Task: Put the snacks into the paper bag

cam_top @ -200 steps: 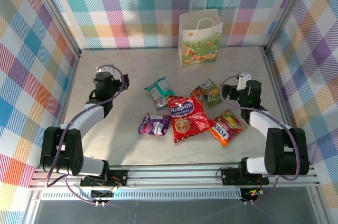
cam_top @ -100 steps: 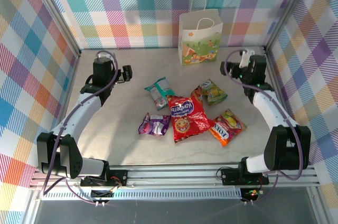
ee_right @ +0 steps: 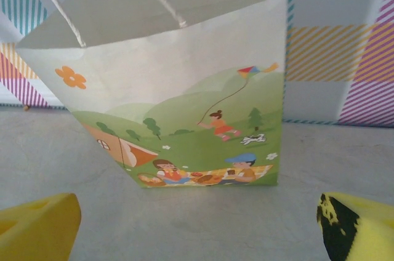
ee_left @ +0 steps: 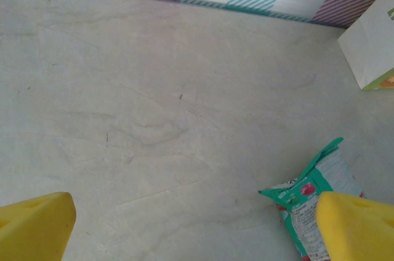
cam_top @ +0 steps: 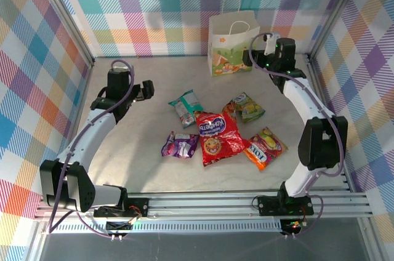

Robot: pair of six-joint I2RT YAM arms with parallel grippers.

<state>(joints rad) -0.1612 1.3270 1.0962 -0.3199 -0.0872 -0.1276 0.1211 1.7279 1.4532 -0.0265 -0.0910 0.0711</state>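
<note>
Ahead of the right gripper (ee_right: 197,230), jaws apart, stands one paper bag (ee_right: 184,101); we count five snack packets (cam_top: 215,132) (the teal-white packet (ee_left: 326,172) just beside the left gripper (ee_left: 197,224), jaws also apart).

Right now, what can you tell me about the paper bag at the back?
The paper bag is white paper with thin white cord handles and a cartoon picnic print: green hills, a kite, an orange flower. It stands upright, mouth open, on the table by the checked back wall. Nothing touches it; the right gripper faces it, open, a little way off.
</note>
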